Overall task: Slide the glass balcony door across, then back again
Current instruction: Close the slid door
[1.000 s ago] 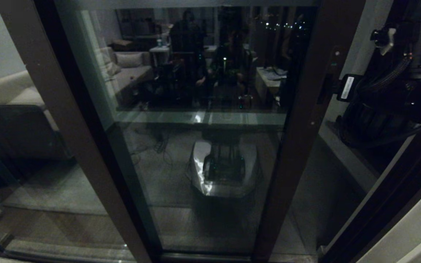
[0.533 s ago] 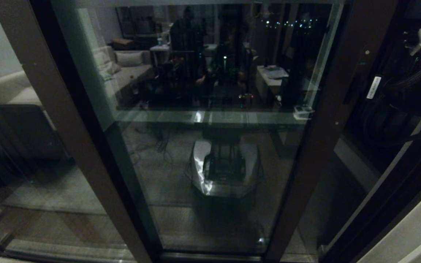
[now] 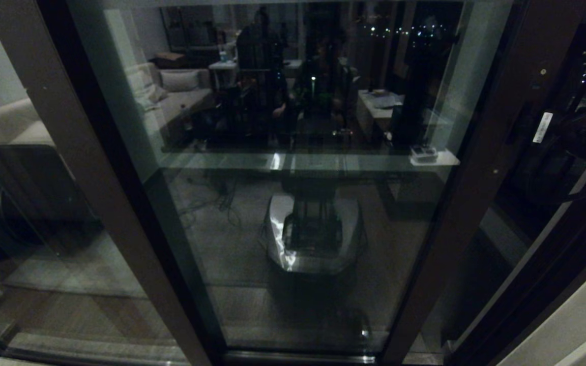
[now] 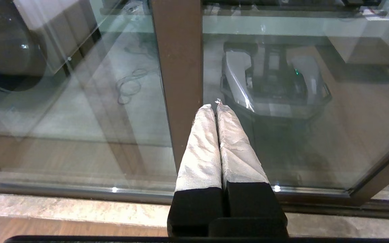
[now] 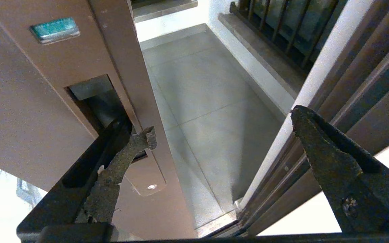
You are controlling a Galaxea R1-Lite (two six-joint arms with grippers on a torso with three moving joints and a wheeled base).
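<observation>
Dim night room reflected in the pane filled my head view; the glass balcony door [image 3: 298, 203] stood across most of it, its dark brown stile [image 3: 481, 183] just left of my right arm, a narrow gap remaining beyond.

Left wrist view: my left gripper [image 4: 216, 108] hung parked, its pale cloth-wrapped fingers [image 4: 201, 148] pressed together, holding nothing, pointing toward the smooth glass and floor track.

Right wrist view: my right gripper [image 5: 221, 125] was spread wide, one worn, rough finger [image 5: 127, 148] hooked at the recessed slot handle [image 5: 95, 101] in the flat matte metal, the other in free air over the grey tiled balcony floor [image 5: 201, 101].

Risk, my judgement: the fingertip could slip from the shallow slot, or get pinched against the jamb [image 5: 316, 101] as the gap closes.
</observation>
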